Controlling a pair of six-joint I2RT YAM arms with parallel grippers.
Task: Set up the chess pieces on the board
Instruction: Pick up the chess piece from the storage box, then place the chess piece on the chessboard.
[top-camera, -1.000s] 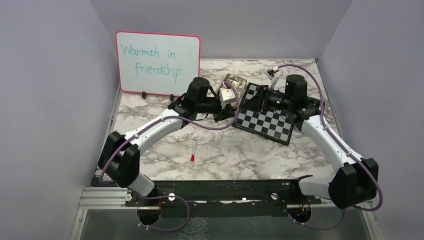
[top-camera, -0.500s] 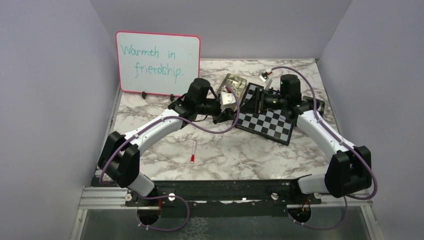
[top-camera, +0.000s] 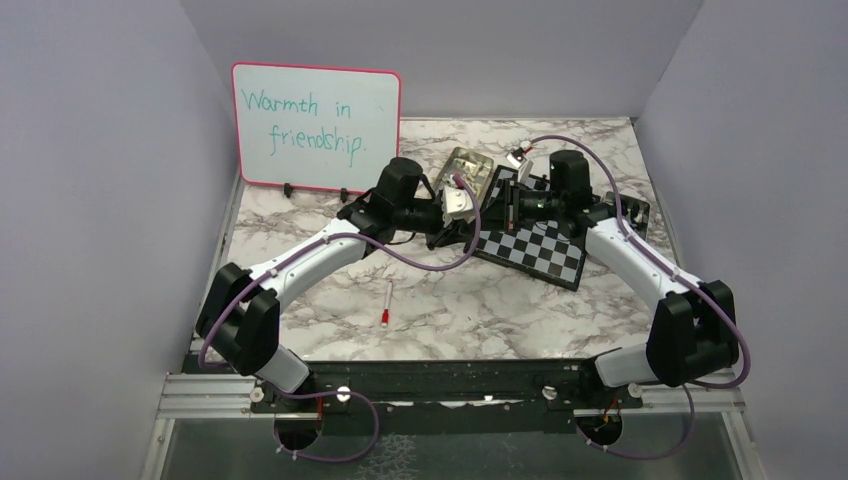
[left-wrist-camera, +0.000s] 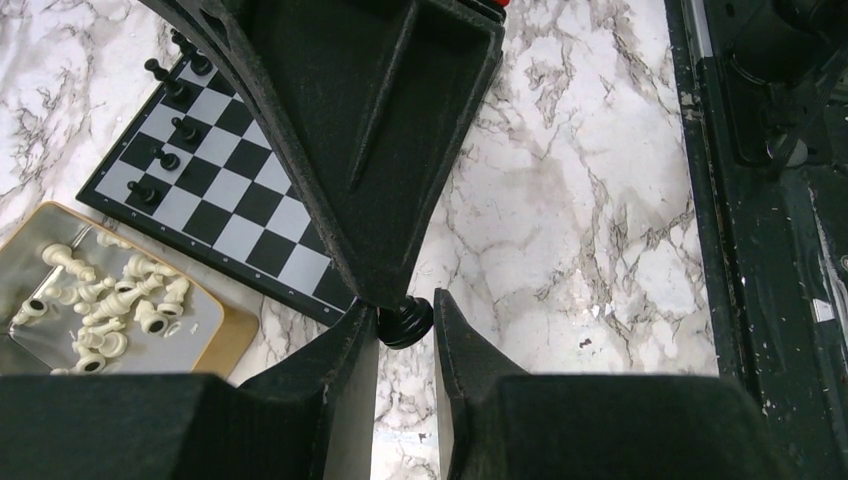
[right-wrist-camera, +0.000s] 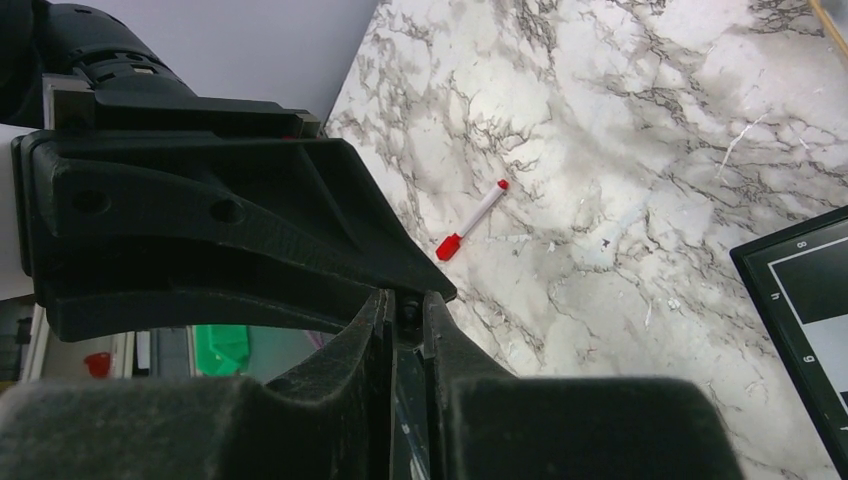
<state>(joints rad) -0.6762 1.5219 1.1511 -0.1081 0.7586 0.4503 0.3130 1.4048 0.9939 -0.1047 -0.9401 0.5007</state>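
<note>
Top external footage gave us the marble table (top-camera: 440, 310) first, with the pink-framed whiteboard (top-camera: 316, 125) standing well away from both sets of jaws, behind the left arm. In the left wrist view, the board (left-wrist-camera: 225, 195) lay ahead and to the left of the left gripper (left-wrist-camera: 403, 304), its near corner just beside the fingertips. A shallow tin (left-wrist-camera: 232, 338) sat to the left of those jaws, just beside the board's edge. The right gripper (right-wrist-camera: 405, 298) stood tip to tip with the left one. A red-capped marker (right-wrist-camera: 472, 220) lay ahead of the right jaws, apart from them. Cream chess pieces (left-wrist-camera: 110, 300) lay heaped in the tin, and several black chessmen (left-wrist-camera: 165, 160) stood on squares along the board's far side. The left jaws were clamped on one black piece (left-wrist-camera: 405, 325). The right jaws showed only a narrow gap, their tip at that same piece, and we could not tell whether they gripped it.
</note>
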